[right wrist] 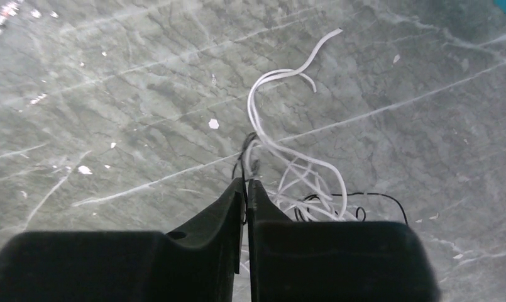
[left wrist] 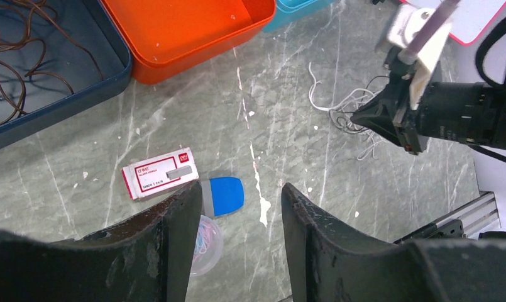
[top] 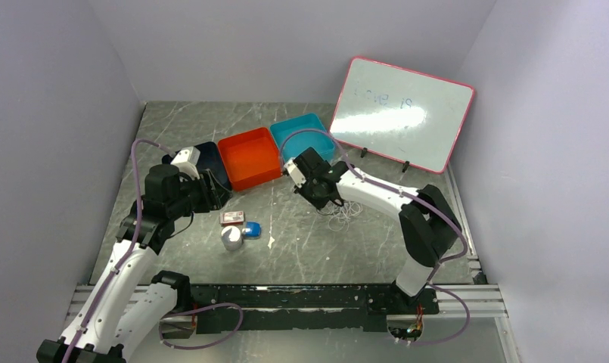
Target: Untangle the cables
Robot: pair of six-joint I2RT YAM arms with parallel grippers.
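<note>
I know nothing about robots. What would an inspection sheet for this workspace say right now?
Surface: grey marbled table with white flecks.
Job's things: cables, white and black strands tangled on the table; a thin brown cord lies looped in the dark blue bin.
Clutter: staple box, small blue object, clear round tub, orange bin, teal bin.
Grippers: left tool open, above the clutter; right tool shut, apparently pinching a strand of the cables.
Cables: lilac hoses run along both arms.
Surroundings: whiteboard leaning at the back right; plain walls.
</note>
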